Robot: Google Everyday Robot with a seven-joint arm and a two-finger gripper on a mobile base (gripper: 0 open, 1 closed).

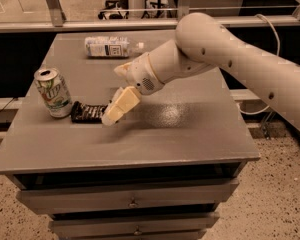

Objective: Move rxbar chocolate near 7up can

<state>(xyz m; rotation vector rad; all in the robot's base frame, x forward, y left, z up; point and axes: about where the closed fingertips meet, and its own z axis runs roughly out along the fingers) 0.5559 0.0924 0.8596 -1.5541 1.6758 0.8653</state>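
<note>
The rxbar chocolate [87, 112], a flat dark bar with pale lettering, lies on the grey table top [180, 124] at the front left. Its left end is right next to the 7up can [52, 92], which stands upright. My gripper [114, 108] hangs just right of the bar. It points down and left, with its pale fingers [121, 104] spread. The lower fingertip is at the bar's right end. The bar rests on the table and is not gripped.
A clear plastic bottle with a white label [110, 47] lies on its side at the back of the table. My arm [225, 54] reaches in from the right over the table's middle. Drawers are below the front edge.
</note>
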